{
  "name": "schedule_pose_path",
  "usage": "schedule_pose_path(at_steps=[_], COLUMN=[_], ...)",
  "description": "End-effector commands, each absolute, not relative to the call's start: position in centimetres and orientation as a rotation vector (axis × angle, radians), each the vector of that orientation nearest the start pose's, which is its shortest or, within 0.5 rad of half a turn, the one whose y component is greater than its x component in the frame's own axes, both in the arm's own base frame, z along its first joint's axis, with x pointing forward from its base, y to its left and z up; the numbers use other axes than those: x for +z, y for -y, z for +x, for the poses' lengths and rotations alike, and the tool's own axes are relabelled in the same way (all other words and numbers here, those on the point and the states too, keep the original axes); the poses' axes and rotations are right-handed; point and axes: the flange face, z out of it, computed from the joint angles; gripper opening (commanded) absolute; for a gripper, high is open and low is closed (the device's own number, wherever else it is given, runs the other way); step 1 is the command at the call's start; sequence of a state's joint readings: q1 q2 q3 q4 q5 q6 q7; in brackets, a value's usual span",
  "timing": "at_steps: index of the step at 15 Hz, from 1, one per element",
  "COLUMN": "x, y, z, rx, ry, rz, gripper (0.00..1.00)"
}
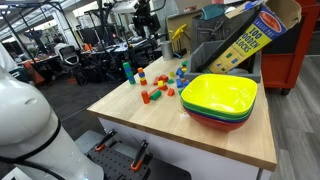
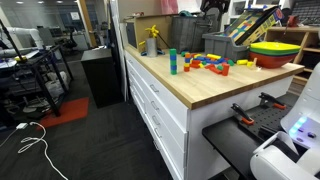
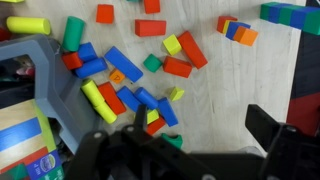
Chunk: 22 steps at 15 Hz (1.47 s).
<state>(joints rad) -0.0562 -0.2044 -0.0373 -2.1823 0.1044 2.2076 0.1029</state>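
Many coloured blocks (image 3: pixel 125 63) lie loose and flat on the wooden table (image 1: pixel 150 125), just beside the stacked bowls (image 1: pixel 220 95); gripper (image 3: pixel 195 135) hangs directly above them, jaws spread wide, holding nothing; tilted box (image 1: pixel 245 35) leans behind the bowls, apparently their source.

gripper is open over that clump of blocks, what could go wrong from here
1. The blocks lie packed and touching, so the open gripper, if lowered, might catch two at once or shove neighbours aside.
2. The yellow cylinder looks likely to roll if nudged, possibly scattering the clump.
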Motion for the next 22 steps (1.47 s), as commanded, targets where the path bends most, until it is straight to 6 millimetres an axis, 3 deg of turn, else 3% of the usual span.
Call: schedule_pose_path(at_steps=[1,7,14,22], x=[48.0,43.0,37.3,34.5], y=[5.9,9.6,14.0,13.3], z=[53.1,54.7,53.1,51.2], rx=[-0.424,-0.503,-0.402,-0.29], ry=[-0.406,-0.522,-0.664,-0.685], rz=[-2.972,-2.979,-3.001,-3.016], gripper=[1.0,1.0,1.0,1.0])
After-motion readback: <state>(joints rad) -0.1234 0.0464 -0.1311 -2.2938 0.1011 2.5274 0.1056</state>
